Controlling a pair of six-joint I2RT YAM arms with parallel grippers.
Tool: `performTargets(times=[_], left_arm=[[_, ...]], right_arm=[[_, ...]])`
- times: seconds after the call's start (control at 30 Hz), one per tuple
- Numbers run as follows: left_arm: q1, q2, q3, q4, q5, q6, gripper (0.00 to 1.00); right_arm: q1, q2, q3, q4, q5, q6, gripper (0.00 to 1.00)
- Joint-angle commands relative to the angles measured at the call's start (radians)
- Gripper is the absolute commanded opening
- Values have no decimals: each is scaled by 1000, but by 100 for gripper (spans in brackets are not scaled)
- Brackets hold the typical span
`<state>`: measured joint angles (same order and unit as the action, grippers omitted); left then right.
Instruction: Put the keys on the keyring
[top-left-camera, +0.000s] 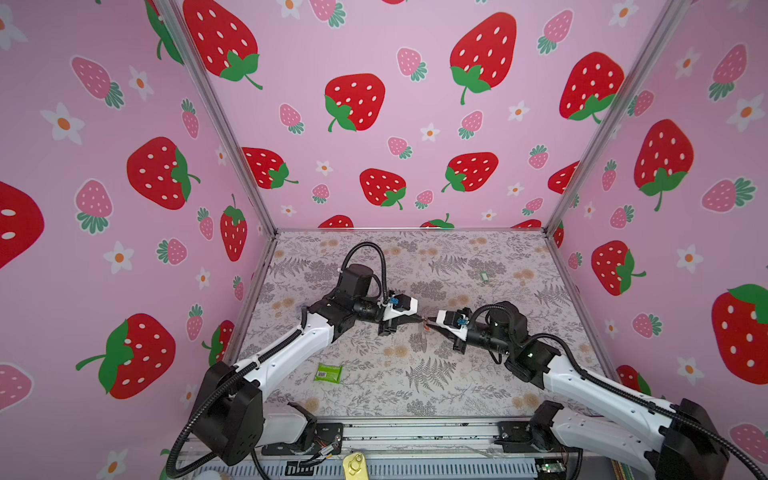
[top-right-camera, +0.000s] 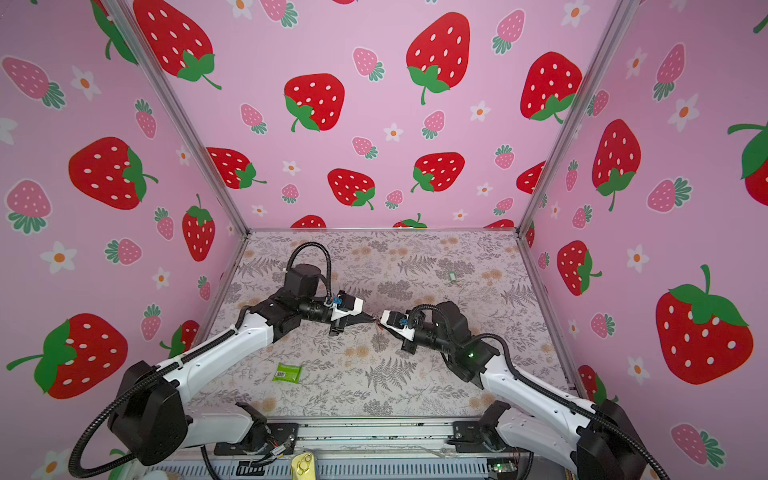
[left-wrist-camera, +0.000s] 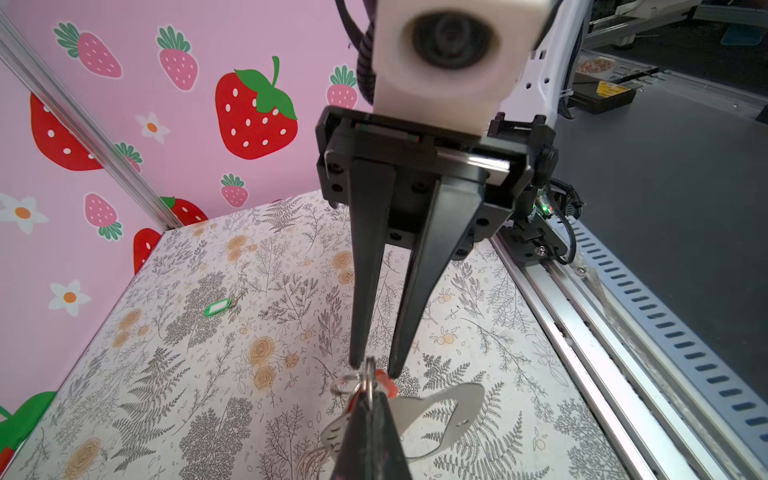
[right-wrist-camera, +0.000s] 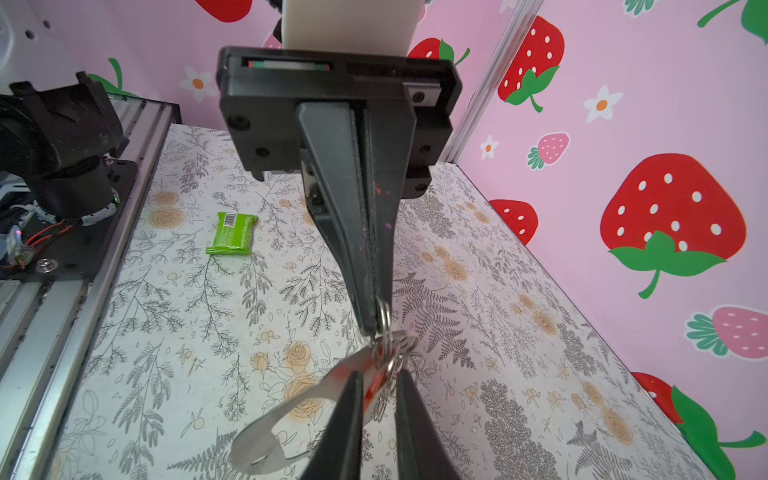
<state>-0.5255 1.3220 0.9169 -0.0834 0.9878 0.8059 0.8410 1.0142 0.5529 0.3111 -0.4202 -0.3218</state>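
My two grippers meet tip to tip above the middle of the table in both top views. The left gripper (left-wrist-camera: 370, 395) is shut on a silver ring (left-wrist-camera: 370, 374) of the keyring, whose pale strap loop (left-wrist-camera: 453, 409) hangs below it. The right gripper (right-wrist-camera: 380, 376) has its jaws narrowly apart, straddling the bunch of rings (right-wrist-camera: 395, 353) and the red key (right-wrist-camera: 372, 386). The red key hangs at the fingertips (top-left-camera: 427, 327). The green key (top-left-camera: 483, 276) lies alone on the table, far right of both grippers, and also shows in the left wrist view (left-wrist-camera: 218, 306).
A green packet with a barcode label (top-left-camera: 328, 372) lies near the front left, beside the left arm. Pink strawberry walls close off three sides. A metal rail (left-wrist-camera: 582, 316) runs along the front edge of the floral table (top-left-camera: 415, 386).
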Motion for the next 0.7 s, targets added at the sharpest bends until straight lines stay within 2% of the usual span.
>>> performTargets(times=[0.0, 0.13, 0.37, 0.67], left_arm=[[-6, -25, 17, -16, 34, 41, 0], [-11, -35, 10, -22, 16, 56, 0], [-16, -49, -4, -24, -13, 61, 0], [-32, -41, -1, -28, -27, 65, 0]], right_arm=[[-5, 12, 21, 45, -48, 44, 15], [-5, 6, 12, 76, -55, 62, 13], [-10, -23, -9, 84, -52, 82, 16], [-14, -16, -4, 72, -51, 86, 13]])
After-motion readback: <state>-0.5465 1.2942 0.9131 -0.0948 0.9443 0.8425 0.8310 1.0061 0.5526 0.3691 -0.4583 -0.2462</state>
